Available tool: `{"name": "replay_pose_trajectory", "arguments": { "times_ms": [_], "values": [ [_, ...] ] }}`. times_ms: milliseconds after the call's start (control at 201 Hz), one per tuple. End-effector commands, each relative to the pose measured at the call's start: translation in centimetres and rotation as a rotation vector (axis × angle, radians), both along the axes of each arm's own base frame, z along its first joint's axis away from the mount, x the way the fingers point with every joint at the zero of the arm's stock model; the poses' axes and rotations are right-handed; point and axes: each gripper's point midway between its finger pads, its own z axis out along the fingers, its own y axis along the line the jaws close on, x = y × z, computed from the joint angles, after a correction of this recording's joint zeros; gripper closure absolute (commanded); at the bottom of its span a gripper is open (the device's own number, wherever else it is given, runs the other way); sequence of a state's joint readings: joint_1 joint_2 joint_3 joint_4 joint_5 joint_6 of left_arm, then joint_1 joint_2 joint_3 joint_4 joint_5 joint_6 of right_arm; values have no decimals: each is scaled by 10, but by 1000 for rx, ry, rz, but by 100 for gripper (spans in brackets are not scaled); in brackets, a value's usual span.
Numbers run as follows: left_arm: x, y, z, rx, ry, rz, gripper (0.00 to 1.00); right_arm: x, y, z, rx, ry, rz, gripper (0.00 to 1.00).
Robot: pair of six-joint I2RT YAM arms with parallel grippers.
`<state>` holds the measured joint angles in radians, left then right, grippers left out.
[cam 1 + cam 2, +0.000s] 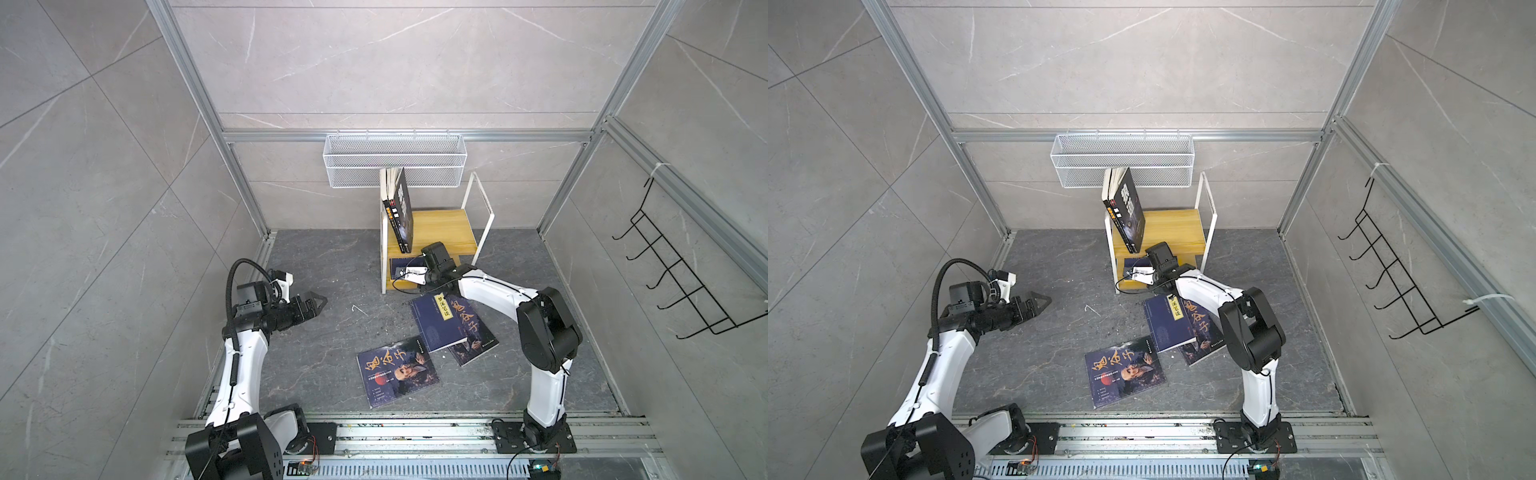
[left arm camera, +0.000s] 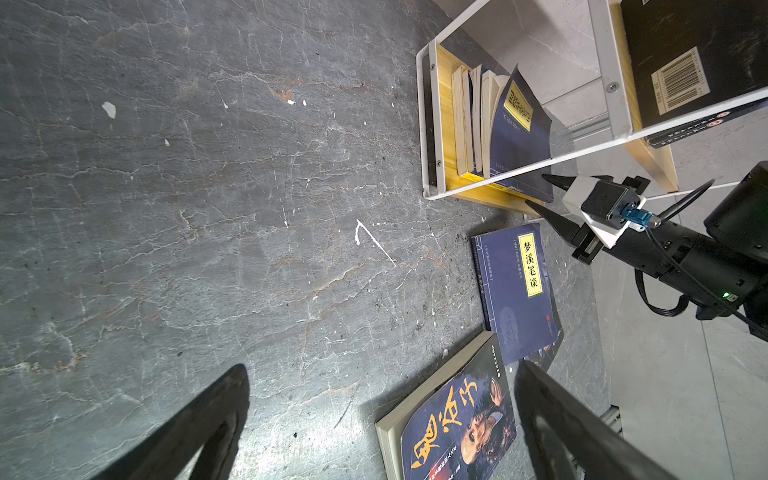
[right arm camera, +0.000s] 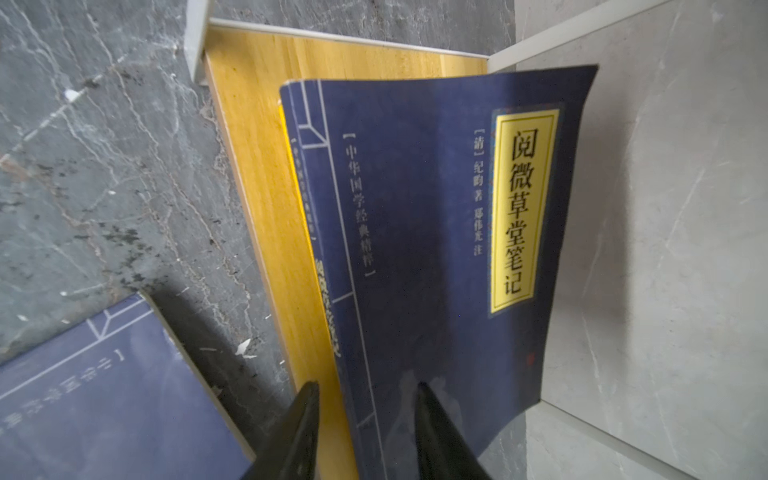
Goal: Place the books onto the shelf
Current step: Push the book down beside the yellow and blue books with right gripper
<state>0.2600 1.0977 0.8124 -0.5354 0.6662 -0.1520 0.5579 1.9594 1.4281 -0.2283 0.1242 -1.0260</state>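
**Right gripper at the lower shelf tier, three books flat on the tabletop**

- Near edge of the tabletop (image 1: pixel 324 361), about centre: portrait book (image 1: pixel 397 372) lies flat, cover up, skewed to the edge.
- Further in, right of centre: yellow-label book (image 1: pixel 434 324) lies flat across a second portrait book (image 1: pixel 473 338) and covers roughly half of it. Its near corner is just beside the first portrait book.
- Left side, mid-depth: left gripper (image 1: pixel 319 301) hangs over bare tabletop. Its fingers (image 2: pixel 199 424) are spread wide with nothing between them, well apart from every book.
- Far edge, right of centre: the shelf (image 1: pixel 440 232). The right arm (image 1: pixel 498 291) reaches to the front of its lower tier.
- Right gripper (image 3: pixel 366 388) brackets the near edge of a navy book (image 3: pixel 415 228) with a yellow title label.
  - That book stands on the lower board, its cover bowed.
  - It is last in a row of books (image 2: pixel 467 124) at the board's left end.
  - The jaws are partly apart, one each side of the spine edge. I cannot tell whether they pinch the book or only straddle it.
- Top board, left end: black book (image 1: pixel 402 212) stands on end against the left frame.
- Back wall, above the shelf: white mesh basket (image 1: pixel 395 164).
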Motion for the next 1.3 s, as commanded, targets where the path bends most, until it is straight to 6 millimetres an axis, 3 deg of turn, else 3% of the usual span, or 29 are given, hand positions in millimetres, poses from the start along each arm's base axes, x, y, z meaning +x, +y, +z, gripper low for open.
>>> {"name": "replay_pose_trajectory", "arguments": {
  "times_ms": [0, 1295],
  "values": [
    [1, -2, 13, -5, -52, -20, 0, 5, 2, 1, -26, -22, 1, 62],
    [3, 1, 12, -18, -35, -3, 0, 25, 6, 5, -90, -125, 14, 71]
  ]
}}
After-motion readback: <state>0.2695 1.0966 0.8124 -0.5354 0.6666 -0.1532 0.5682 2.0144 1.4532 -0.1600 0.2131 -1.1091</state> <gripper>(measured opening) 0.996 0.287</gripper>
